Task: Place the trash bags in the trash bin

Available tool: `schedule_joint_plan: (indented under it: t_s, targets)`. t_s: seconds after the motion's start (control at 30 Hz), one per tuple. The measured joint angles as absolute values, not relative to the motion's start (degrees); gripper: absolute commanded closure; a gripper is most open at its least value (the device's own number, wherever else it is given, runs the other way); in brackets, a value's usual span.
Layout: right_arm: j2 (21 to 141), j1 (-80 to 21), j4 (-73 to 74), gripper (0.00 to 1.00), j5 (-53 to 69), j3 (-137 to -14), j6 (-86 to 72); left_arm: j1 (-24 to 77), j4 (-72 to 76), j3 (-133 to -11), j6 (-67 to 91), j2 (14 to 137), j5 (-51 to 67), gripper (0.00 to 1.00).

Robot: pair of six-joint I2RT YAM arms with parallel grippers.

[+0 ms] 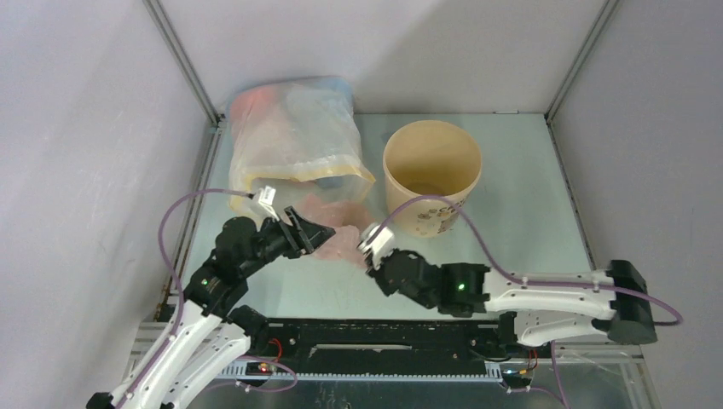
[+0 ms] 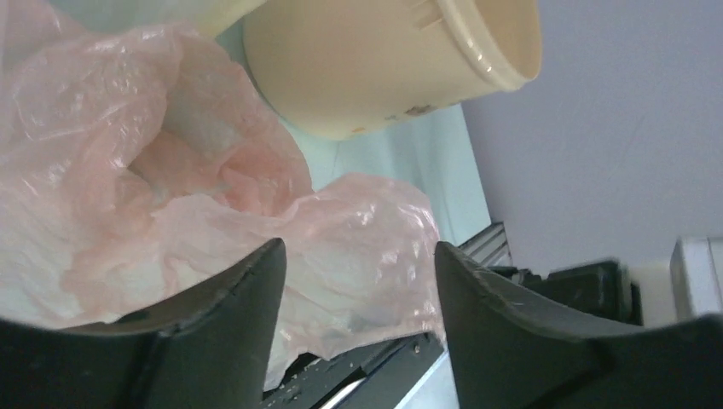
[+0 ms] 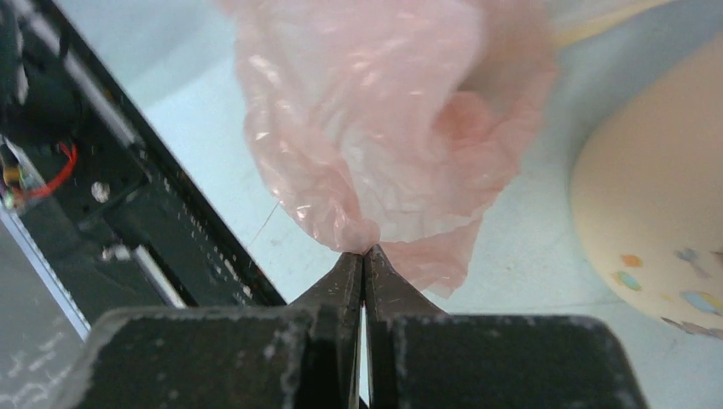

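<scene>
Where the thin, crinkly pale-pink plastic bag [image 1: 343, 235] sits bunched over the pale desk [image 1: 529, 196], at about eight o'clock from the round tan paper bucket [image 1: 426, 223] and just beside it, the right arm's jaws are pressed tight on a pinch of its edge. The left arm's jaws stand wide apart at the bag's far side, gripping nothing. I cannot tell whether they touch it. A big clear yellow-hemmed sack [image 1: 294, 128] stands at ten o'clock from the bucket.
</scene>
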State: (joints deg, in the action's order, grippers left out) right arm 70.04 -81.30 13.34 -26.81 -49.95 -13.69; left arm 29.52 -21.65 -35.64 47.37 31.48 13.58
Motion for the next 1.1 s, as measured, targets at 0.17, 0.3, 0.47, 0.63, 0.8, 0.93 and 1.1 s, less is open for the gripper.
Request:
schedule_joint_plan:
  t_s: [0.17,0.3,0.47,0.63,0.8,0.93,1.1]
  targets:
    - [60.6,-73.71,15.0,1.0,-25.47,-48.9,-18.94,29.52,-25.65,-36.62,45.98,24.1,8.36,0.12]
    - [54.63,-68.4,16.32,1.0,-23.03,-46.41,-22.85,29.52,-30.79,-38.2,45.3,18.63,2.55,0.1]
    - [49.82,-63.99,19.09,1.0,-19.25,-44.29,-26.39,29.52,-34.96,-39.03,44.45,14.55,-2.22,0.1]
    - [48.12,-62.43,19.94,0.99,-14.98,-44.27,-26.15,29.52,-35.97,-36.27,44.42,15.11,-2.42,0.08]
    - [48.53,-62.46,22.9,0.89,-7.97,-43.92,-24.34,29.52,-36.64,-33.04,44.4,17.89,-2.39,0.08]
    - [49.17,-63.48,26.04,0.76,-2.07,-42.46,-23.03,29.5,-36.32,-32.58,43.75,19.81,-2.42,0.08]
    - [51.59,-67.57,30.65,0.38,0.91,-40.75,-22.87,29.5,-34.44,-32.56,42.96,22.92,-2.72,0.07]
